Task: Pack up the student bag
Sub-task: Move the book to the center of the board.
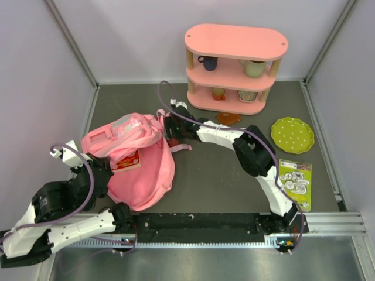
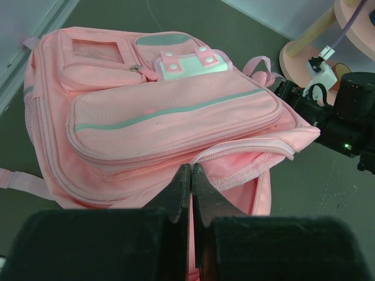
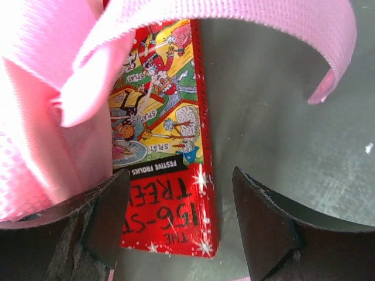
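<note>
The student bag (image 1: 143, 175) is a soft pink backpack lying at the table's left, its front panel (image 2: 176, 99) lifted off the lower half. My left gripper (image 2: 191, 170) is shut, its tips pinching the zipper rim of the bag's open mouth; from above it sits at the bag's left edge (image 1: 110, 168). A red book (image 1: 127, 161) lies inside the open bag beside it. My right gripper (image 1: 173, 136) is at the bag's top right corner. Its jaws (image 3: 180, 174) stand open astride a red picture book (image 3: 170, 216) flat on the table, under a pink strap (image 3: 234, 12).
A rigid pink three-tier shelf (image 1: 234, 41) with cups and bowls stands at the back. A green dotted plate (image 1: 292, 134) and a green sticker card (image 1: 296, 182) lie at the right. A small orange piece (image 1: 228, 118) lies in front of the shelf. Grey walls enclose the table.
</note>
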Robot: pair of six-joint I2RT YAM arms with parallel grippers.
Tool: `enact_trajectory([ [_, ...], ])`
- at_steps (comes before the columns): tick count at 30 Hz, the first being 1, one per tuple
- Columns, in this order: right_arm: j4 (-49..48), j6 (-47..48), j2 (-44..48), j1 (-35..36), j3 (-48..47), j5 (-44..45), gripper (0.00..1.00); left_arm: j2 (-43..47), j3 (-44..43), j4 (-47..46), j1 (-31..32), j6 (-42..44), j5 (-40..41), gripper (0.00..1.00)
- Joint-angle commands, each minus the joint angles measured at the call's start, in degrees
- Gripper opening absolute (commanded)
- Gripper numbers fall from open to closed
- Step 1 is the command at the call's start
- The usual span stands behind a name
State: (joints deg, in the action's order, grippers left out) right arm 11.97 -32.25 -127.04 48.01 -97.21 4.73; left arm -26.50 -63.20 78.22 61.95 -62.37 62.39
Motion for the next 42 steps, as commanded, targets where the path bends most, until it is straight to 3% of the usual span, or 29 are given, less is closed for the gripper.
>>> enact_trajectory([
  [1,1.8,5.3,-5.4,3.6,-7.0,-2.3,0.71,0.3,-0.3,3.4,-0.1,0.7,2.8,0.00],
  [7,9.5,8.4,-11.3,5.3,-12.7,5.8,0.82,0.3,-0.8,3.5,-0.2,0.8,2.8,0.00],
  [9,13.9,7.8,-12.6,5.3,-12.9,9.5,0.72,0.4,-0.7,3.6,-0.2,0.8,2.6,0.00],
  [11,15.7,7.9,-11.6,5.6,-11.5,11.2,0.74,0.4,-0.5,3.5,-0.1,0.7,2.6,0.00],
  [13,18.6,8.2,-11.3,5.7,-10.7,11.7,0.68,0.5,-0.6,3.4,-0.1,0.8,2.6,0.00],
  [17,26.9,7.1,-11.7,5.2,-10.6,14.2,0.68,0.7,-0.5,3.2,-0.1,0.9,2.5,0.00],
  [27,27.1,4.0,-7.3,3.1,4.4,13.8,0.69,1.8,0.3,0.5,-0.1,2.5,1.3,0.00],
  [32,20.0,3.8,-1.6,3.0,9.4,9.9,0.69,2.1,0.7,0.1,-0.1,2.9,1.0,0.00],
  [38,10.8,6.0,4.4,5.1,5.6,4.5,0.89,2.2,0.6,-0.9,-0.2,3.6,0.6,0.00],
  [39,10.0,7.0,4.5,5.3,4.6,3.6,0.98,2.4,0.5,-0.9,-0.1,3.6,0.8,0.00],
  [42,9.3,8.9,3.2,6.8,-0.3,2.9,0.99,2.8,0.5,-1.3,-0.2,3.6,1.0,0.00],
])
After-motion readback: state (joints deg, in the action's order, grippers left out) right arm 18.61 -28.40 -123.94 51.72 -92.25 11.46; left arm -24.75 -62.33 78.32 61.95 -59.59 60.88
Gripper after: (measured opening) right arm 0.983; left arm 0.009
